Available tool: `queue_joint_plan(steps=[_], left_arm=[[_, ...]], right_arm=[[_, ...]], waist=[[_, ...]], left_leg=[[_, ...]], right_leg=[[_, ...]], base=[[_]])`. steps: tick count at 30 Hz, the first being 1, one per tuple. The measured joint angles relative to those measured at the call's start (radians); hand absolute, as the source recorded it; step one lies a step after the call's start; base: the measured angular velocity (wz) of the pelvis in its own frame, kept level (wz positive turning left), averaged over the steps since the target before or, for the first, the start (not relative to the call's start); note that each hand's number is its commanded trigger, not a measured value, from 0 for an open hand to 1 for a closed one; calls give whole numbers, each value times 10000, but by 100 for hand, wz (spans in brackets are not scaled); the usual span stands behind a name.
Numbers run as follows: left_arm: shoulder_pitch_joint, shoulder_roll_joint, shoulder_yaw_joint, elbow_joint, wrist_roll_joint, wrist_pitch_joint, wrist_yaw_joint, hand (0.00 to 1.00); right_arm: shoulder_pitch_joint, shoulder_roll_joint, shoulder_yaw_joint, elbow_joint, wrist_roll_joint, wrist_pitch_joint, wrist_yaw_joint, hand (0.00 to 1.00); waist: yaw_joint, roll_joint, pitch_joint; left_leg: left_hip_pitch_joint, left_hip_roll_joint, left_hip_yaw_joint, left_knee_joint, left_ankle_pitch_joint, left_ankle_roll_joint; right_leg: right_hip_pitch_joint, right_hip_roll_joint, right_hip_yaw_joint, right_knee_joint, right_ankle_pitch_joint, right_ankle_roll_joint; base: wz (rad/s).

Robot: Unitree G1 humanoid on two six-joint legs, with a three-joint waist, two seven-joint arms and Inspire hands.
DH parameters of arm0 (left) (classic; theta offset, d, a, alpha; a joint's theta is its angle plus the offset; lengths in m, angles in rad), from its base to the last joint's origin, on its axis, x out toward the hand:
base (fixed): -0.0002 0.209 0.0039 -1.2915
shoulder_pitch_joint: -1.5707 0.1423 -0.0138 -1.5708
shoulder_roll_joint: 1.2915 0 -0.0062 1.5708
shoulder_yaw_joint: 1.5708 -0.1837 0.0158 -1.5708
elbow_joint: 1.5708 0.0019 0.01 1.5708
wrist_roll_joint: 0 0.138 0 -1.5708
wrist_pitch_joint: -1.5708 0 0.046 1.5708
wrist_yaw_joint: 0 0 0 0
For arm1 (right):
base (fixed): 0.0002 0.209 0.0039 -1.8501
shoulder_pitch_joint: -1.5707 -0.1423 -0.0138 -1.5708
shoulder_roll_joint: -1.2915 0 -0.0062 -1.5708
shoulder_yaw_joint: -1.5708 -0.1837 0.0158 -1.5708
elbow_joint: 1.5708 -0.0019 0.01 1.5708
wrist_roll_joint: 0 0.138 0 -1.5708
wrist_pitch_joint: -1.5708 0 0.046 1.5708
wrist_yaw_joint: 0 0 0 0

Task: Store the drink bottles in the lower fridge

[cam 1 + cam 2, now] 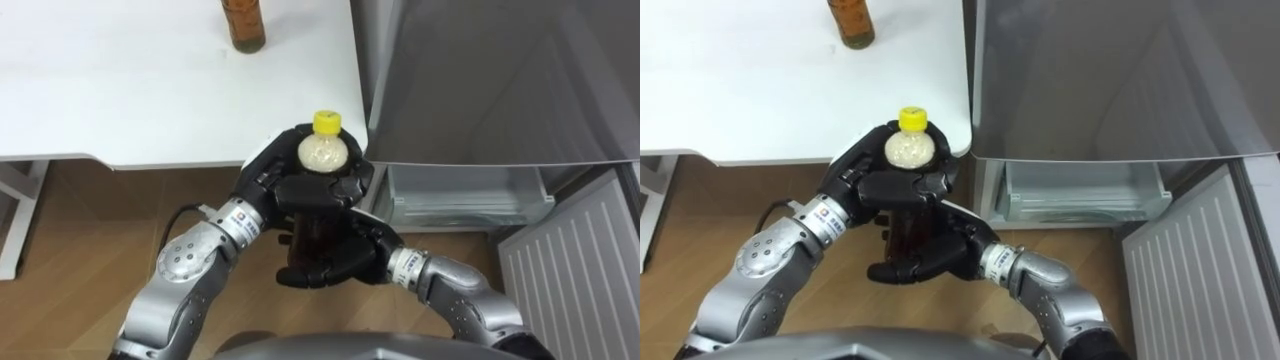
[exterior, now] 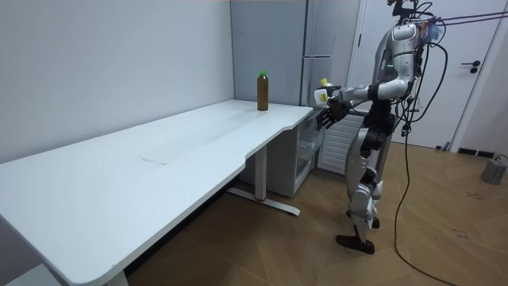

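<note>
Beside the bench (image 1: pixel 150 90) corner, as the left eye view has it, the robot is carrying a yellow-capped bottle (image 1: pixel 322 150) upright before its chest. Its left hand (image 1: pixel 285 185) is clasping the bottle's shoulder, fingers curled round it. The right hand (image 1: pixel 330 262) is open beside the dark lower body, not yet holding it. Just to the right, the lower fridge (image 1: pixel 470 195) is standing exposed with its door (image 1: pixel 575 275) swung wide, apparently ready for the load. A brown bottle (image 1: pixel 243 22) is waiting near the bench's far edge.

From the room view, the robot is standing upright between the bench end and the lower fridge (image 2: pixel 309 155). Its arms are reaching forward and the drink is riding at chest height, well above the low compartment. A bend or a lowering of the arms is probably what the next move is calling for.

Through the right eye view, only the left hand is clasping the bottle, the cap (image 1: pixel 912 120) poking clear above the fingers.
</note>
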Motion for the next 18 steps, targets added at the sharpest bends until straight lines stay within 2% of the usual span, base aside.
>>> queue_joint_plan(steps=[11,12,13,14,15,18], left_arm=[[28,73,-8,86,-27,4,-26,100],[50,55,-17,86,-38,4,-26,84],[61,-4,-12,86,-39,4,-25,75],[60,-18,-14,85,-39,4,-26,19],[60,-19,-23,86,-38,4,-28,0],[59,-17,-35,85,-28,6,-30,0]], right_arm=[[-1,-58,288,0,40,-66,229,100],[-1,-55,287,5,6,-66,226,100],[1,-43,280,6,5,-73,224,100],[0,-44,285,6,6,-92,225,100],[0,-42,292,6,6,-92,224,100],[-1,-38,328,5,5,-97,229,100]], waist=[[-3,0,16],[-2,-3,23],[1,-12,31],[21,-15,33],[31,-15,33],[27,-17,38]], left_leg=[[32,-1,1,-80,0,0],[30,-2,1,-79,0,0],[29,-2,0,-79,0,0],[27,0,-1,-80,0,0],[28,1,-1,-80,0,0],[10,2,2,-86,0,0]], right_leg=[[48,1,5,1,0,0],[46,1,6,1,0,0],[45,1,5,1,0,0],[43,2,4,1,0,0],[41,3,5,1,0,0],[10,4,10,1,0,0]], base=[[0],[0],[0],[0],[0],[0]])
